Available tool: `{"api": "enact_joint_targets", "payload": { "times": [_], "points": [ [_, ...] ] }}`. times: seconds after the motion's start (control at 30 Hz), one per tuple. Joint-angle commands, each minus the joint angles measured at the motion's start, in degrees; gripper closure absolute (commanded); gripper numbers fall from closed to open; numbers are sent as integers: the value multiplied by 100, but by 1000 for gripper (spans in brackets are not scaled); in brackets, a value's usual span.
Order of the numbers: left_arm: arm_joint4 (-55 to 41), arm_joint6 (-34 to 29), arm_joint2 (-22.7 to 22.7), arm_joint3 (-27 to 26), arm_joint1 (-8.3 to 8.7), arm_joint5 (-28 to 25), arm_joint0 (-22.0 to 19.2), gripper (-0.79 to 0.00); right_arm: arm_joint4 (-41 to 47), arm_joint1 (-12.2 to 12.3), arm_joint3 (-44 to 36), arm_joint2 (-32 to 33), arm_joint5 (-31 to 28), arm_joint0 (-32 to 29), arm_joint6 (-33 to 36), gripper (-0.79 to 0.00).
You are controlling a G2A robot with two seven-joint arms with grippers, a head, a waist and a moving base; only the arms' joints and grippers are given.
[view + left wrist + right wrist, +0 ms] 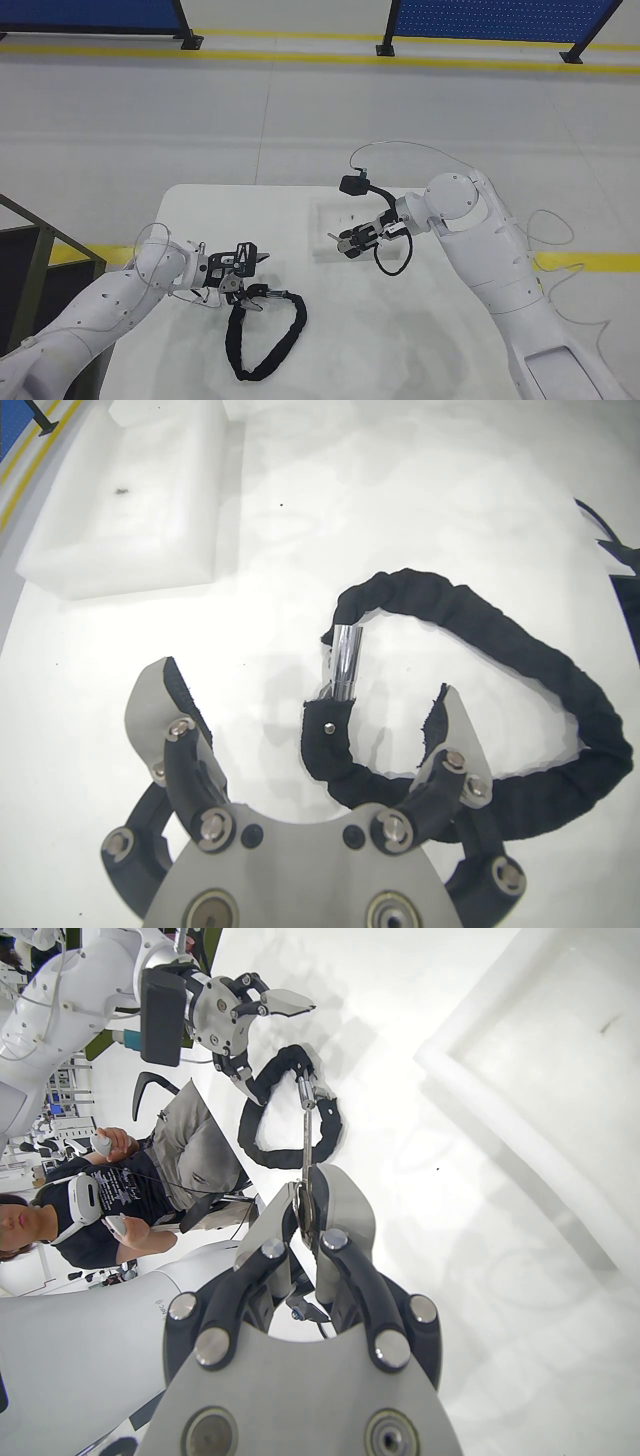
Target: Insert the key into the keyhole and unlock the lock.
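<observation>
While the left gripper [306, 679] stood open astride the black fabric-sleeved chain lock [500, 625] on the white table [425, 500], the right gripper [307, 1188] pinched the slim silver key [306, 1138], well apart. Insertion seemed not yet begun; next, the key needed aligning with the chrome cylinder [345, 662]'s keyhole.

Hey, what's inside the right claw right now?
The right claw is shut on the key. The key's thin metal blade sticks out in front of the claw. Its head sits deep in the grip, mostly covered, so its shape cannot be told.
</observation>
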Motion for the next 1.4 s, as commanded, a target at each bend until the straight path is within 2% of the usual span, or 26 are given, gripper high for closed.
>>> {"api": "enact_joint_targets", "payload": {
  "times": [0.0,0.27,0.53,0.57,0.63,0.7,0.8,0.93,0.97,1.03,1.37],
  "points": [
    [123,101,23,26,-49,23,45,-785,0,0,0,0,0,0,0,0],
    [799,854,140,350,-249,201,103,-785,0,0,0,0,0,0,0,0],
    [1112,1244,185,737,-485,297,117,-785,0,0,0,0,0,0,0,0],
    [1159,1274,196,777,-516,300,113,-742,0,0,0,0,0,0,0,0],
    [1247,1330,211,865,-575,329,106,-597,0,0,0,0,0,0,0,0],
    [1322,1369,222,950,-631,356,102,-372,0,0,0,0,0,0,0,0],
    [1425,1391,223,1086,-703,447,90,-277,0,0,0,0,0,0,0,0],
    [1549,1455,225,1210,-789,574,102,-286,0,0,0,0,0,0,0,0],
    [1570,1477,220,1242,-809,618,103,-240,0,0,0,0,0,0,0,0],
    [1600,1552,211,1298,-845,688,111,0,0,0,0,0,0,0,0,0],
    [1740,1981,114,1409,-929,995,90,0,0,0,0,0,0,0,0,0]
  ]
}}
